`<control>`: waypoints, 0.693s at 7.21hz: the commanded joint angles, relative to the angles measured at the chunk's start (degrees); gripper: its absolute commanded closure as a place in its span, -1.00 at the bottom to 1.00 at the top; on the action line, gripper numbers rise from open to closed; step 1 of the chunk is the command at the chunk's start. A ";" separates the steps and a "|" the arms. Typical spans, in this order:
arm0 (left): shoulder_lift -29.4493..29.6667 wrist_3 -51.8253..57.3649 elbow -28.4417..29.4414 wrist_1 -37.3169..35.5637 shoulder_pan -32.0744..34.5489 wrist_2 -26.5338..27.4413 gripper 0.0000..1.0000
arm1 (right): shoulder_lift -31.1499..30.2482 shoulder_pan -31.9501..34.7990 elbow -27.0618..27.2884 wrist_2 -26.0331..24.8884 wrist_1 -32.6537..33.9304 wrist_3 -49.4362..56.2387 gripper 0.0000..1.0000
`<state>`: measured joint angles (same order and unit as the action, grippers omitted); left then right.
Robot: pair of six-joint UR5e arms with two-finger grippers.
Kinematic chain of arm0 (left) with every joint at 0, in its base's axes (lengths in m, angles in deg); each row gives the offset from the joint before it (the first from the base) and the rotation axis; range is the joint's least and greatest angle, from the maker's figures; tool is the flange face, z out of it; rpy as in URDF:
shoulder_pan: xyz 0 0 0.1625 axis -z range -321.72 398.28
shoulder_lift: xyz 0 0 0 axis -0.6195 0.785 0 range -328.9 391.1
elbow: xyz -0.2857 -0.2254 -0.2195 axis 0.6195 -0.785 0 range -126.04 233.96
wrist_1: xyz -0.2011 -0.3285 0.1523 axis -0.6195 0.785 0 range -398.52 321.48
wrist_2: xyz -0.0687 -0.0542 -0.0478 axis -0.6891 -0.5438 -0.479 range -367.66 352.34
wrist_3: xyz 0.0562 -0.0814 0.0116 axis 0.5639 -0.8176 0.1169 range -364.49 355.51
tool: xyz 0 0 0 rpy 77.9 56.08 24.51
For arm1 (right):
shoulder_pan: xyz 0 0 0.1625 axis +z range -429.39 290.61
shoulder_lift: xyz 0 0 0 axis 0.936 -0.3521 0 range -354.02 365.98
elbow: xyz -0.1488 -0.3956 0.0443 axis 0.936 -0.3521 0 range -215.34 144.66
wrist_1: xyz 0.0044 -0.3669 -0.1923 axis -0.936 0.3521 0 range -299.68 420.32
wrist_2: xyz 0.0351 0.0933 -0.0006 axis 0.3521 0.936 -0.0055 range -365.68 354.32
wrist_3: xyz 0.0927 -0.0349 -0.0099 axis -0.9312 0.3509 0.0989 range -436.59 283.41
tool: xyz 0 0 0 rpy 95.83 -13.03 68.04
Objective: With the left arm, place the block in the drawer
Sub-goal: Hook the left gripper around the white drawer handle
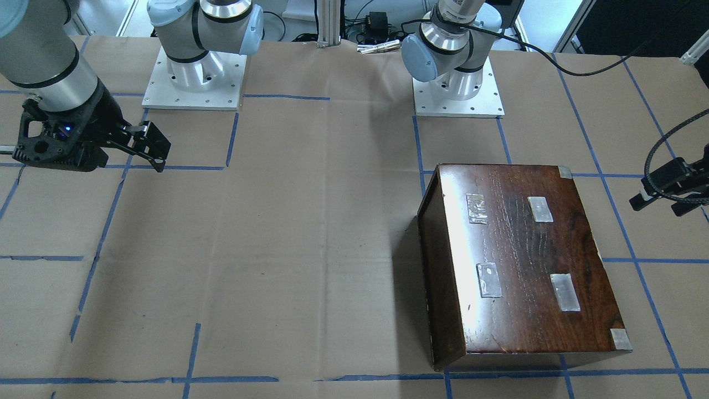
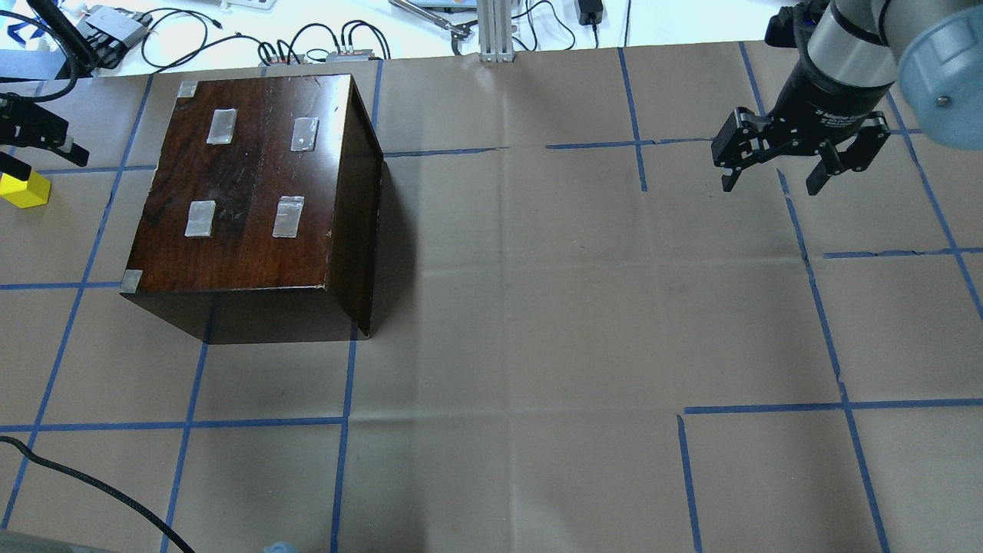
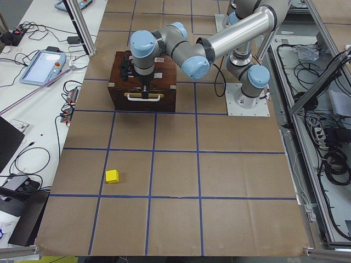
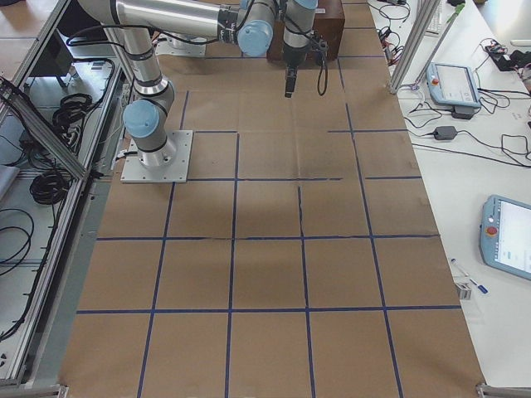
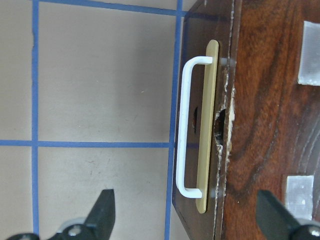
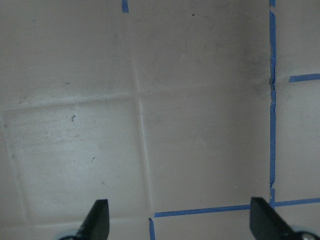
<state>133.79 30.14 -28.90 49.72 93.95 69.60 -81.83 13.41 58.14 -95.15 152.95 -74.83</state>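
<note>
Your left gripper [image 5: 185, 215] hangs wide over the white handle [image 5: 181, 130] of the shut drawer [image 3: 164, 102], likely because it must open first. The block [image 2: 23, 190] sits on the counter [image 2: 537, 307] at nine o'clock from the cabinet [image 2: 253, 177] overhead. The right gripper [image 2: 770, 186], also wide, parks clear at three o'clock.

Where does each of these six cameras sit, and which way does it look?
Front-facing: across the table, facing the robot; sees cabinet, right gripper, left gripper.
Overhead: behind the robot, looking forward and down; right gripper, block.
Exterior left: table's end, looking along it; left arm near.
Exterior right: opposite end; right arm near.
Left wrist: looks down past open fingertips at the drawer handle.
Right wrist: looks down past open fingertips at the paper-covered table.
Shared: overhead and exterior left both show the block.
</note>
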 commanded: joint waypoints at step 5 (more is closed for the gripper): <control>7.25 3.95 0.68 0.00 -0.04 0.00 -0.98 | 0.00 0.00 0.04 0.00 0.00 0.00 -1.00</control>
<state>139.57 33.98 -28.20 49.75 93.91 69.52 -81.83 13.41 58.13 -95.15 152.95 -74.83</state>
